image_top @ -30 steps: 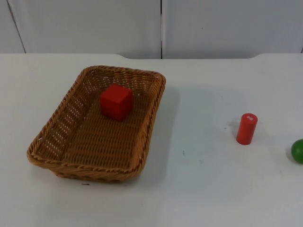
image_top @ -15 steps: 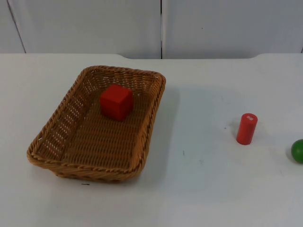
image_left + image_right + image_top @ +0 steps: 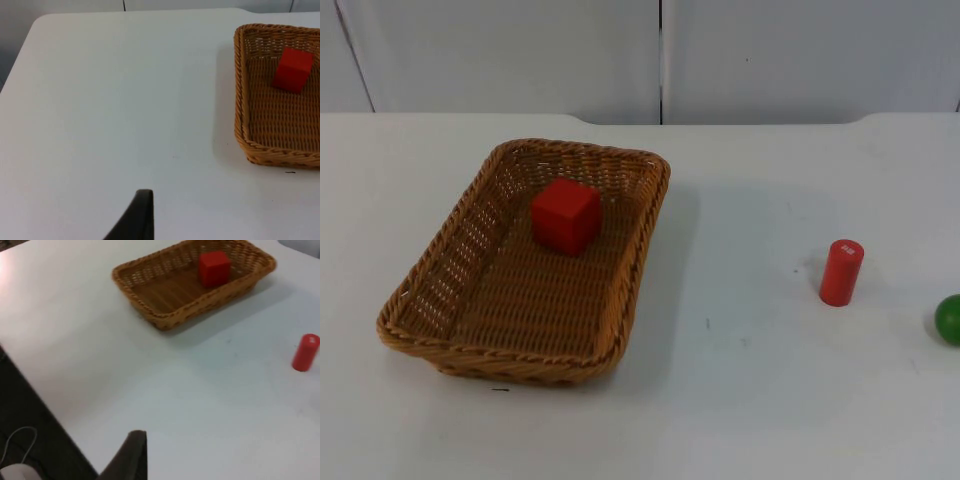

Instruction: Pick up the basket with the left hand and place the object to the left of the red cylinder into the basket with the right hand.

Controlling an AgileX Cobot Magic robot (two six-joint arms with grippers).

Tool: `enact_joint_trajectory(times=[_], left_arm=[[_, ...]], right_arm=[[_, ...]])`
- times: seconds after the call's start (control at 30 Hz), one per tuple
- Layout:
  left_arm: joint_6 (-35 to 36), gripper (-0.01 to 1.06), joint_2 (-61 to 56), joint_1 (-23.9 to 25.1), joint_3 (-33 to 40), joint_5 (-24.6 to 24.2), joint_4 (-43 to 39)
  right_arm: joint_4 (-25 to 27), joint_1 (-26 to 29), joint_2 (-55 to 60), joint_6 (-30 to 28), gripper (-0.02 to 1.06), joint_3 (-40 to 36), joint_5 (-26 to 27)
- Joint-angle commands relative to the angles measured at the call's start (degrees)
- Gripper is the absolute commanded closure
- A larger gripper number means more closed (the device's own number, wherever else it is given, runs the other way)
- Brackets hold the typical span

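The red cube (image 3: 565, 215) is sitting inside the wicker basket (image 3: 440, 350), toward the far end of it, resting flat on the woven floor and just short of the back wall. You can spot the same cube from the left wrist view (image 3: 293, 70) and the right wrist view (image 3: 214, 268) too, same place in the basket (image 3: 240, 100) (image 3: 145, 305). The basket itself is down on the white worktop (image 3: 770, 400), on the left arm's side.

Well apart from it, over on the right arm's side, the red cylinder (image 3: 841, 272) stands upright on the worktop, also visible from the right wrist (image 3: 305, 352). Near it, further right, there's a green ball (image 3: 949, 319) cut off by the picture's edge.

The left gripper (image 3: 137, 217) hangs above bare worktop, off to the side of the basket and not touching anything. The right gripper (image 3: 130, 455) is over the worktop's near edge, far from the cylinder. Honestly can't tell how wide either set of jaws is, since just one dark fingertip shows for each.
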State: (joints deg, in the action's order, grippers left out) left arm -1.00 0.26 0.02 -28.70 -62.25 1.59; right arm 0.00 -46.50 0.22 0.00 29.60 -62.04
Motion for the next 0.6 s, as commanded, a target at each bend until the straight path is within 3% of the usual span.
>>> enact_joint_trajectory(times=[0.0,0.57], left_arm=[[0.3,0.00,-0.3,0.1,0.4,0.6,0.5],[0.3,0.00,-0.3,0.1,0.4,0.6,0.5]], right_arm=[[0.3,2.4,-0.2,0.0,-0.01,-0.1,0.3],[0.5,17.5,-0.2,0.0,-0.01,-0.1,0.3]])
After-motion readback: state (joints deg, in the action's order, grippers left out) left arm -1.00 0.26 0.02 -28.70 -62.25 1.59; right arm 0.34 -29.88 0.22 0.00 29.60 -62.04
